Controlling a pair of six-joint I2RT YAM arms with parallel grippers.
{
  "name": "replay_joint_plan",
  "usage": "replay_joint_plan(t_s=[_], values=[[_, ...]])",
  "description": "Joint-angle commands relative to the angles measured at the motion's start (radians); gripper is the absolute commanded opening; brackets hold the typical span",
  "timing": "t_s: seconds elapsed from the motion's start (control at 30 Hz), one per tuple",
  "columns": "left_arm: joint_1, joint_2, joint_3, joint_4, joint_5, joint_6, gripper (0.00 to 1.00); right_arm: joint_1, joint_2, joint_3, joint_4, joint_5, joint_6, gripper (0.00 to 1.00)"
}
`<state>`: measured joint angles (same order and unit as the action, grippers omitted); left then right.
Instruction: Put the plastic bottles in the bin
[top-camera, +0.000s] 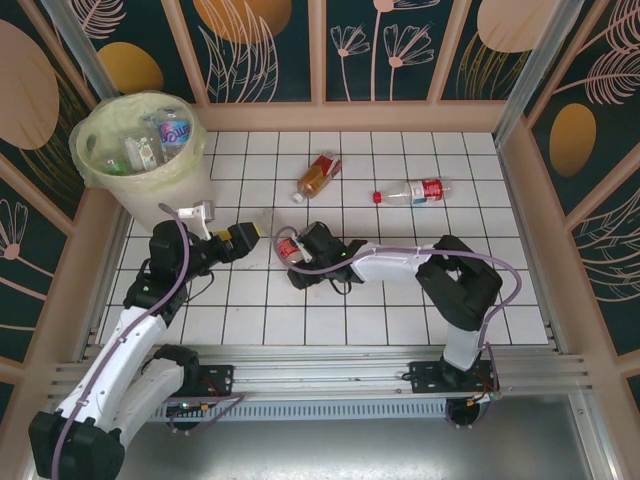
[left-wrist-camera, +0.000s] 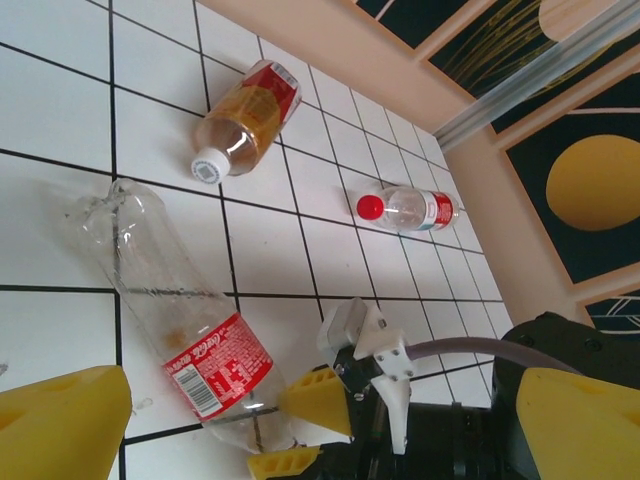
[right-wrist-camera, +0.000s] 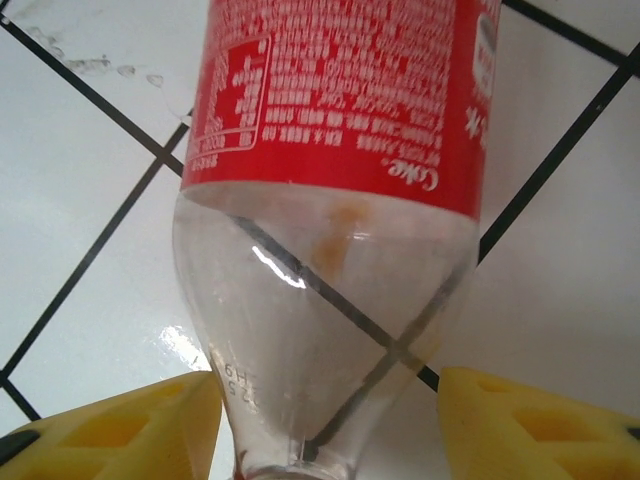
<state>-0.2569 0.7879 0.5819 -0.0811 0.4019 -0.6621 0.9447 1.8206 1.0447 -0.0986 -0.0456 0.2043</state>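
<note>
- Table (top-camera: 400, 300): white tiles, dark grid lines, walled on three sides.
- Bin (top-camera: 190, 185): upright at far left corner of table, lined with a bag, several bottles (top-camera: 165, 135) inside.
- Coke bottle (left-wrist-camera: 215, 365): clear, crushed, red label, lying flat on table near centre, just right of left tool, well apart from bin.
- Amber bottle (top-camera: 318, 177): lying on table beyond Coke bottle, white cap toward near side.
- Red-cap bottle (top-camera: 412, 191): clear, red label, lying on table to right of amber bottle, apart from it.
- Left tool (top-camera: 248, 232): wide open, holding nothing, poised over table between bin and Coke bottle, yellow pads pointing toward Coke bottle.
- Right tool (left-wrist-camera: 300, 430): low at table, jaws apart, straddling tapered end of Coke bottle below label.
- Right wrist view: one yellow pad (right-wrist-camera: 110, 430) at bottle wall, contact cannot be told; other pad (right-wrist-camera: 540, 425) apart from bottle, tile showing in gap.
- Right arm (top-camera: 400, 262): stretched leftward across table from base at near right.
</note>
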Motion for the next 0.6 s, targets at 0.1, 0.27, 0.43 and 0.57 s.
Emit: replay_joint_plan(t_s=[0.1, 0.27, 0.43, 0.57], values=[[-0.012, 0.0, -0.014, 0.073, -0.031, -0.026, 0.99, 0.01, 0.025, 0.016, 0.001, 0.021, 0.017, 0.54], [-0.015, 0.002, -0.023, 0.082, -0.041, -0.036, 0.99, 0.01, 0.038, 0.017, 0.011, 0.008, 0.012, 0.5], [-0.019, 0.009, -0.038, 0.115, -0.036, -0.053, 0.99, 0.008, 0.04, 0.01, 0.02, 0.013, 0.012, 0.42], [-0.031, 0.035, -0.062, 0.167, -0.031, -0.082, 0.99, -0.004, -0.001, -0.018, 0.048, -0.005, 0.022, 0.35]])
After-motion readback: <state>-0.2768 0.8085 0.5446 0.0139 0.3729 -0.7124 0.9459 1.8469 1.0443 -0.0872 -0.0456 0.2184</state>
